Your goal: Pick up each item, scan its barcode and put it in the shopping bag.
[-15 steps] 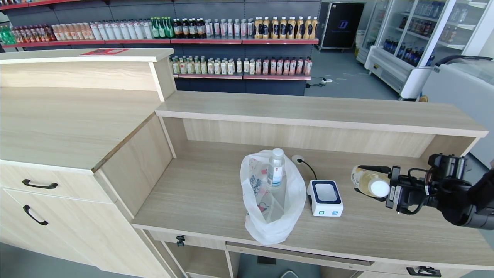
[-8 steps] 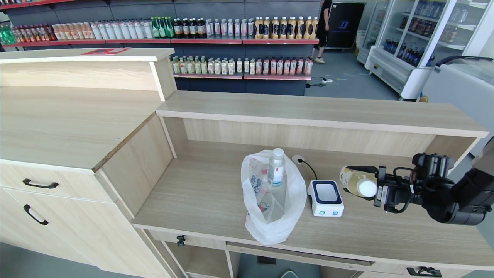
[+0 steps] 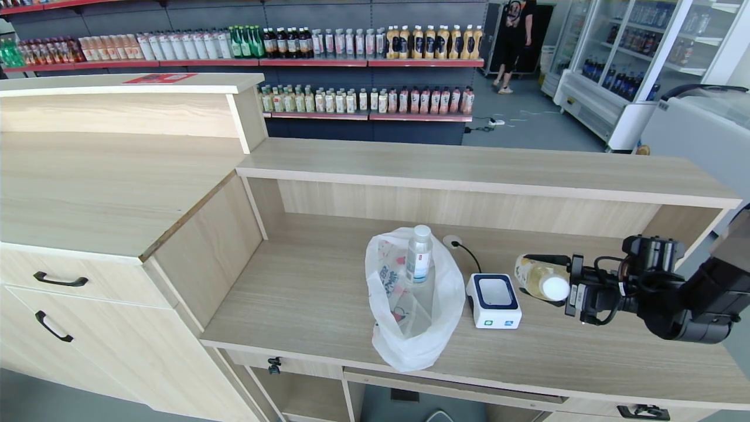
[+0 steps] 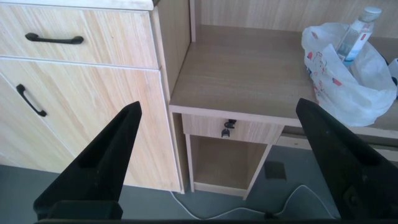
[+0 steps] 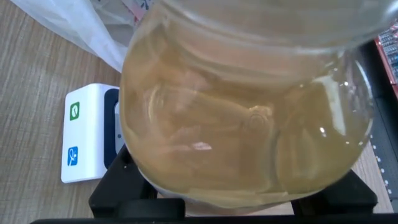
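At the right of the worktop [image 3: 304,293], head view: the right gripper [image 3: 529,275] has its fingers closed on a bottle of pale yellow drink [image 3: 545,280]. The bottle lies on its side, its white cap turned toward the lower right of the frame and its base toward the scanner [image 3: 494,300]. The base sits just beside the scanner's upper right corner. I cannot tell whether the bottle touches the surface.

The scanner is a white box with a dark window facing up and two small coloured marks on its near edge. It lies flat near the middle of the worktop. A black cable [image 3: 469,255] runs from behind it toward the back.

Just left of the scanner, touching or nearly so, a white plastic shopping bag [image 3: 422,343] stands open. A clear water bottle [image 3: 419,255] is upright inside it, neck above the rim.

Left wrist view: the left gripper [image 4: 217,106] hangs low before the cabinet drawers [image 4: 74,37], its dark fingers [image 4: 99,168] spread wide with nothing between them.
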Controlling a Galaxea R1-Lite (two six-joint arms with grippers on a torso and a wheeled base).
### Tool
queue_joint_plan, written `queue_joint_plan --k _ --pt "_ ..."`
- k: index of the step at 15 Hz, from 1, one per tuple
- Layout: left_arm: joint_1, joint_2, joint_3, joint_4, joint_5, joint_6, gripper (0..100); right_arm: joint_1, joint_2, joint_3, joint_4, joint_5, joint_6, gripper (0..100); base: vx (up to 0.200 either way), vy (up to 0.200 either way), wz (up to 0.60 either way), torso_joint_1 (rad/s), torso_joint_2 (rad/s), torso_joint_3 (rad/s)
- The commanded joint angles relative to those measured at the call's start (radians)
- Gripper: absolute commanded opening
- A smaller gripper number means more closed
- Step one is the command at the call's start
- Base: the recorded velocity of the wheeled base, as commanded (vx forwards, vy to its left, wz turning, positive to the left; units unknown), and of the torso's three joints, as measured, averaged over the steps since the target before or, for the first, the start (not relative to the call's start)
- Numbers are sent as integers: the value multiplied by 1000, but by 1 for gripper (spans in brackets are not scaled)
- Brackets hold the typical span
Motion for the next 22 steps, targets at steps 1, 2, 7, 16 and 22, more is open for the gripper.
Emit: queue_joint_plan --k 1,2,7,16,22 --pt "0 0 0 0 0 0 100 1 12 -7 0 1 -1 0 0 0 0 0 0 0" --pt "0 0 0 0 0 0 100 1 15 -15 0 1 -1 0 0 0 0 0 0 0" --pt "0 0 0 0 0 0 100 1 29 -23 0 1 -1 0 0 0 0 0 0 0" --pt "0 0 0 0 0 0 100 0 32 -26 0 1 9 0 0 0 0 0 0 0" --pt "0 0 0 0 0 0 100 1 0 -26 6 1 93 0 0 0 0 0 0 0"
